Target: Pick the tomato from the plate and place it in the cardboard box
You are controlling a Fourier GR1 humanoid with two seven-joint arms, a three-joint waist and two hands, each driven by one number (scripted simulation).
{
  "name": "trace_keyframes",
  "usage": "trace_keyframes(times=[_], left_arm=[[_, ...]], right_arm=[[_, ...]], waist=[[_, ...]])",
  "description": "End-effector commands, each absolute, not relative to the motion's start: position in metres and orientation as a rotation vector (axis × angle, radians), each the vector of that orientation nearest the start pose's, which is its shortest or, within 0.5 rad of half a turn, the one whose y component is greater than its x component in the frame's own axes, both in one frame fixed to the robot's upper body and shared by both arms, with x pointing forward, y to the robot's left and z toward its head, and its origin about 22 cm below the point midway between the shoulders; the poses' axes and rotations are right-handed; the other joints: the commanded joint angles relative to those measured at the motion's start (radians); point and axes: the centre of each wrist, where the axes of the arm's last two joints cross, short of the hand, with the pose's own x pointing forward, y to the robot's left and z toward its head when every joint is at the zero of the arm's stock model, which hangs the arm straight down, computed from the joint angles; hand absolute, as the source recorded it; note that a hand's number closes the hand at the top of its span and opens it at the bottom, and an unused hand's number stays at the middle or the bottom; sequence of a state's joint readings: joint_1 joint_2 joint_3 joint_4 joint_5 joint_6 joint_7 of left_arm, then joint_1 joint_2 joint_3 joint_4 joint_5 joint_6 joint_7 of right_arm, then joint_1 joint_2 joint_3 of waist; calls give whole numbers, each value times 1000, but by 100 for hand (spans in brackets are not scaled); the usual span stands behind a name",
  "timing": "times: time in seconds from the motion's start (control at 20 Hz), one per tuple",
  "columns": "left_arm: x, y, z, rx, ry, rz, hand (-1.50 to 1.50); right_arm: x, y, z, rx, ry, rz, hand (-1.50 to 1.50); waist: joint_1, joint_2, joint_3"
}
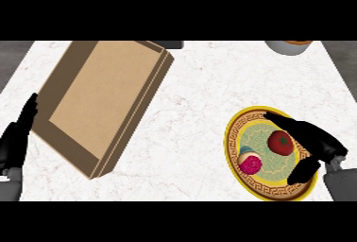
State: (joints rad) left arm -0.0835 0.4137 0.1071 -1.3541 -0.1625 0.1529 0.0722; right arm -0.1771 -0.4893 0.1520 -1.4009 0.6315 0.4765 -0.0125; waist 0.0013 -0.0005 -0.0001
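Note:
A red tomato (280,142) lies on a yellow-rimmed patterned plate (242,124) at the right of the counter. My right hand (316,140) hovers over the plate's right side, fingers spread above and past the tomato and thumb low beside it, not closed on it. An open cardboard box (101,101) lies tilted at the left centre. At the left edge rests my left hand (17,138), open with fingers pointing up, just beside the box.
A pink cut fruit (250,163) also sits on the plate, lower left of the tomato. A grey bowl (288,46) with something orange shows at the top right edge. White marble counter (195,94) lies between box and plate.

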Motion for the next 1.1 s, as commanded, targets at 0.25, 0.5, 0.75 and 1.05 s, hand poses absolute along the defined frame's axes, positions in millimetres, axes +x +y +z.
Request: trace_keyframes(times=[0.25, 0.5, 0.75, 1.05], left_arm=[[249, 367, 23, 640, -1366, -214, 0], [259, 360, 28, 639, -1357, -209, 0], [263, 361, 15, 656, -1367, -229, 0], [279, 346, 23, 651, -1374, -220, 0]], right_arm=[[288, -300, -5, -465, -1033, 1254, 150], [289, -295, -16, -661, -1190, 1258, 150], [321, -230, 22, -810, -1302, 1331, 150], [343, -125, 111, -1073, -1490, 1495, 150]], waist=[[3, 1, 0], [2, 1, 1], [12, 1, 0], [14, -1, -1]])
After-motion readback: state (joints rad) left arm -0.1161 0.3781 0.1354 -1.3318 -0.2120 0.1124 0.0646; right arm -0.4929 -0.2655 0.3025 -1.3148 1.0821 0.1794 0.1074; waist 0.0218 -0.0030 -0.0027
